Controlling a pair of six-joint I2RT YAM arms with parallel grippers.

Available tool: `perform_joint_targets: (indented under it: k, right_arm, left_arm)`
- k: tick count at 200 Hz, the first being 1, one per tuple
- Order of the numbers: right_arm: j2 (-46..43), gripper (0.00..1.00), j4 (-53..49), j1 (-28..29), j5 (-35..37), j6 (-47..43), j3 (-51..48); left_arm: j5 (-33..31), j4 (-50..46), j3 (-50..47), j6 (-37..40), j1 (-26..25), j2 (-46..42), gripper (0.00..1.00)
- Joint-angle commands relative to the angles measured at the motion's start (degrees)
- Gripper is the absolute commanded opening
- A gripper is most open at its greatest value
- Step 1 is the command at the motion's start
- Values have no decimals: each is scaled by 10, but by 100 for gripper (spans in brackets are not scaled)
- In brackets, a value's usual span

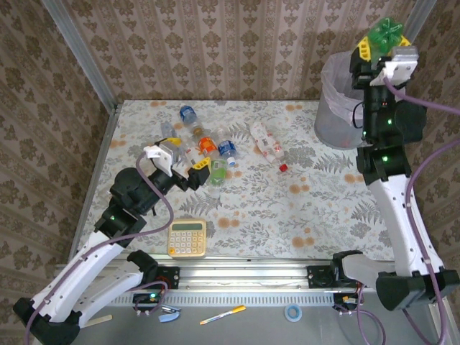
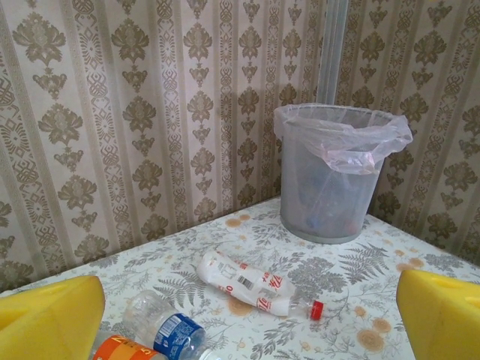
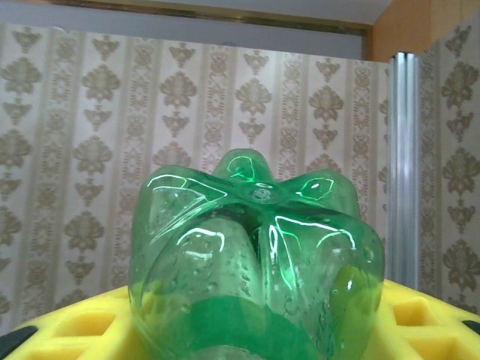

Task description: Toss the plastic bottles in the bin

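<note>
The right gripper (image 1: pixel 386 43) clamped a clear green plastic bottle (image 3: pixel 259 262), its neck hidden; the left gripper (image 1: pixel 188 157) gaped wide, fingertips (image 2: pixel 52 311) cropped.

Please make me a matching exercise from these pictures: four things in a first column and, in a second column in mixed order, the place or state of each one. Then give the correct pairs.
Things:
1. green bottle
2. yellow calculator
3. white bottle with red cap
4. bin

Places or states:
A. lying on its side on the table, between the other bottles and the bin
B. flat at the near edge of the table
C. standing at the far right corner of the table
D. held up in the air by the right gripper

Pairs: 1-D, 2-B, 3-A, 4-C.
</note>
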Motion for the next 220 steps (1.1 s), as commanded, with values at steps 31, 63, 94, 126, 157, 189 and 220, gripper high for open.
perform_joint_targets:
  k: [31, 63, 94, 126, 157, 189, 220]
  right_arm:
    - [214, 62, -333, -93, 37, 147, 300]
    - [394, 92, -633, -115, 40, 203, 591]
    - [461, 100, -743, -116, 7, 227, 724]
    - [409, 100, -726, -117, -41, 229, 667]
    - [330, 100, -699, -117, -101, 231, 571]
    - [242, 100, -662, -117, -183, 243, 446]
    - [167, 100, -634, -116, -257, 264, 334]
  left_arm:
    - [-18, 17, 7, 19, -4, 8, 100]
    - [-5, 14, 10, 9, -5, 16, 100]
    - [-18, 3, 11, -4, -5, 11, 100]
    - [-85, -60, 30, -34, -5, 4, 100]
    - [-121, -149, 68, -83, -2, 24, 100]
    - [-137, -248, 111, -155, 38, 58, 100]
    - [-122, -307, 133, -199, 93, 79, 100]
